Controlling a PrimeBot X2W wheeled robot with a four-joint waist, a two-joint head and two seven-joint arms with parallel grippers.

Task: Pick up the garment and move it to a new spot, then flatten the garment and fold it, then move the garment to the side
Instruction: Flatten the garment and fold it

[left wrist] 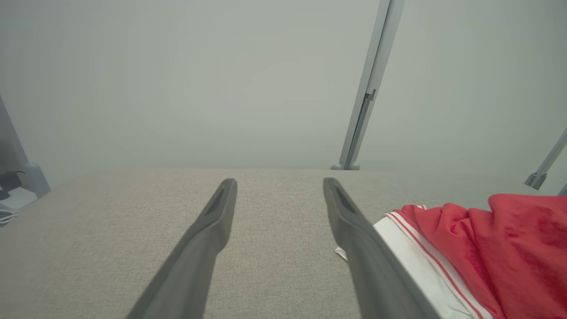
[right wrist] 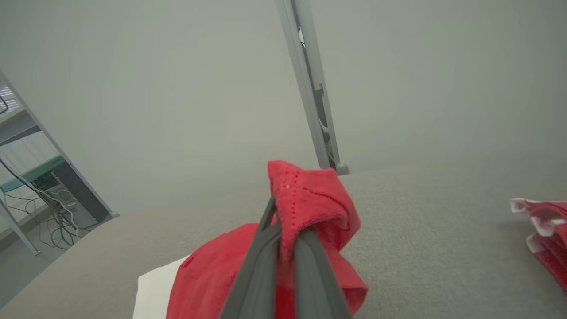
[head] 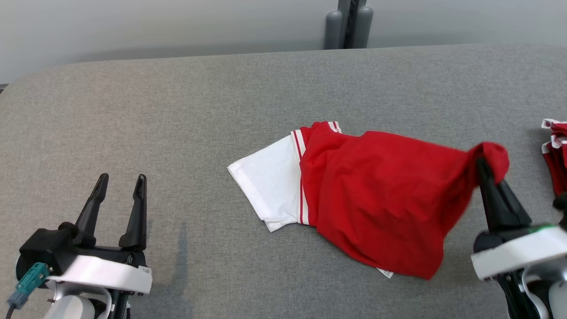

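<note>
The garment (head: 376,190) corner is clamped by the right gripper (head: 483,165), tips cloth-covered; the left gripper (head: 120,179) is spread wide.

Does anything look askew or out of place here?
The garment lies crumpled rather than flat, red body bunched over a white part, one corner pulled up in the shut right gripper. The left gripper hangs open, apart from it. More red-and-white cloth sits at the right edge of the table. Nothing looks damaged.

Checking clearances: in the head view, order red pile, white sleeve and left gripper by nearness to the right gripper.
From the right gripper:
1. red pile, just to its right
2. white sleeve, mid-table
3. left gripper, far left
</note>
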